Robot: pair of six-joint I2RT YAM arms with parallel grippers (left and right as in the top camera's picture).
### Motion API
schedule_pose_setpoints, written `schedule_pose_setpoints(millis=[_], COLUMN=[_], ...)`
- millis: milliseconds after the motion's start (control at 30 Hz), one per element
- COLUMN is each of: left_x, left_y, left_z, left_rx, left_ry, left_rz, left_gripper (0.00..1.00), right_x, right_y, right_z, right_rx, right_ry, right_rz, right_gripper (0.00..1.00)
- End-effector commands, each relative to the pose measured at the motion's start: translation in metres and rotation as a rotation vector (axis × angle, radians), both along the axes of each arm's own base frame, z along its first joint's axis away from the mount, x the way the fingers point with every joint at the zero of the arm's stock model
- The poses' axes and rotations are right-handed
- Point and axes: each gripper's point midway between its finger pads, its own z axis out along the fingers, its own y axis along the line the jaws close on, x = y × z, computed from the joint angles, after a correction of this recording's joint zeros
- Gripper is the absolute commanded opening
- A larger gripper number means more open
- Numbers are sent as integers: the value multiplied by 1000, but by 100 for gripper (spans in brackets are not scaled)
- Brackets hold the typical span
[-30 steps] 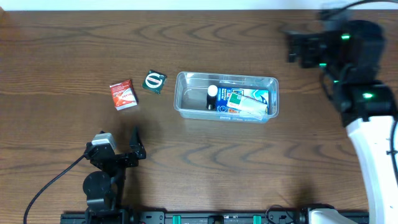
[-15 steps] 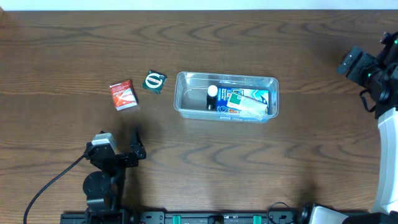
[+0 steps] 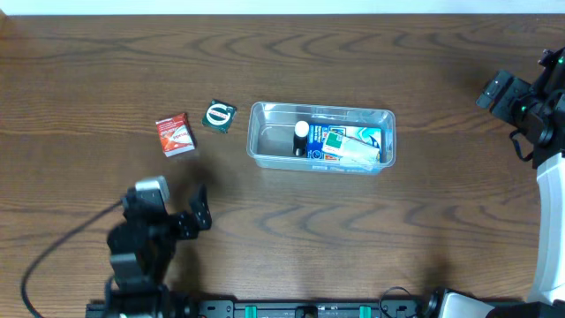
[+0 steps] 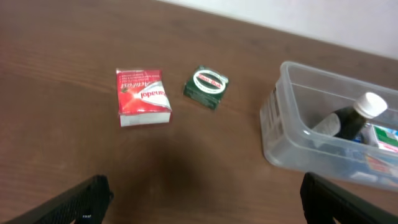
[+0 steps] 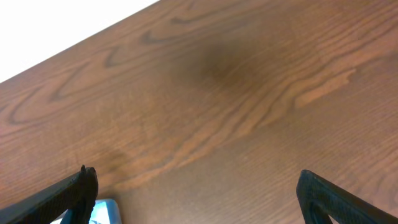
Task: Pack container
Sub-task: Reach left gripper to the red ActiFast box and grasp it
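Observation:
The clear container [image 3: 262, 132] sits mid-table and holds a dark bottle with a white cap [image 3: 302, 134] and several blue, green and white packets [image 3: 355, 145]. It also shows at the right of the left wrist view [image 4: 283, 134]. A red packet [image 3: 174, 134] and a green packet [image 3: 219, 116] lie on the table to its left, and both show in the left wrist view, red [image 4: 143, 96] and green [image 4: 207, 87]. My left gripper [image 4: 208, 199] is open and empty, near the front left [image 3: 181, 212]. My right gripper [image 5: 196, 193] is open and empty, at the far right [image 3: 496, 91].
The brown wooden table [image 3: 291, 230] reaches a white back edge [image 3: 282, 7]. A black rail [image 3: 291, 309] runs along the front edge. A bit of blue [image 5: 102, 211] shows at the lower left of the right wrist view.
My right arm has swung from the back of the table out to the far right edge. My left arm has shifted slightly. The packets and the container have not moved.

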Motion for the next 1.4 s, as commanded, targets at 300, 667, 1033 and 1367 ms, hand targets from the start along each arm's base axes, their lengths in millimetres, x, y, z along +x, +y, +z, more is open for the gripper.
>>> schedule_pose_setpoints(millis=[300, 667, 1033, 1367], left_x=[77, 129, 172, 179], left_y=[1, 21, 54, 63], left_z=[45, -44, -88, -126], left_rx=[-62, -37, 84, 96], left_ry=[539, 734, 695, 742], left_rz=[-23, 73, 169, 164], left_gripper=[98, 98, 98, 98], right_x=[0, -1, -1, -1], right_y=[-2, -2, -2, -2], right_z=[3, 3, 2, 2], right_rx=[5, 5, 5, 5], right_ry=[-5, -4, -3, -3], right_rz=[-14, -14, -14, -14], right_gripper=[99, 99, 99, 99])
